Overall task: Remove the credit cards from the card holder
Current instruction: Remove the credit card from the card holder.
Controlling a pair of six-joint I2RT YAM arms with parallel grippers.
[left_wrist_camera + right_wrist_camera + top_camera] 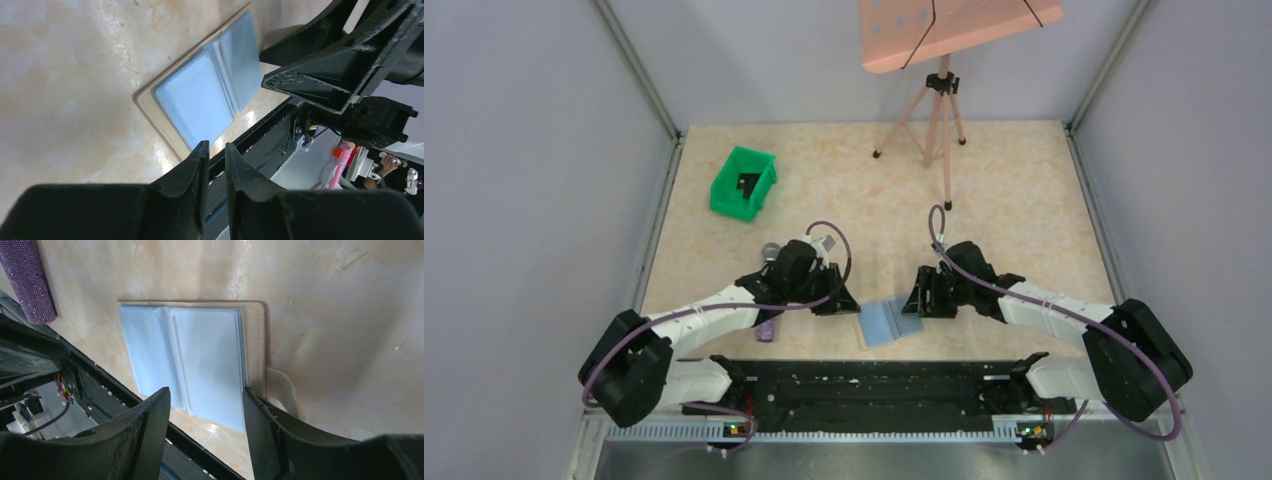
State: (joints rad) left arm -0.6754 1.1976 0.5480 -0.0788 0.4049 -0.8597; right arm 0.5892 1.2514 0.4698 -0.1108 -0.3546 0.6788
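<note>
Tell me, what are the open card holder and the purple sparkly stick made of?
The card holder looks like smooth, light-blue plastic sleeves on a pale beige cover with a stitched rim, maybe leather or fake leather. The purple stick seems wrapped in tiny glittery beads; underneath, I cannot tell.

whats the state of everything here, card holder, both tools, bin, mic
card holder: open, lying flat, light-blue sleeves facing up
left tool: nearly shut, holding nothing
right tool: open, holding nothing
green bin: upright, open top
purple microphone: lying on its side
</note>
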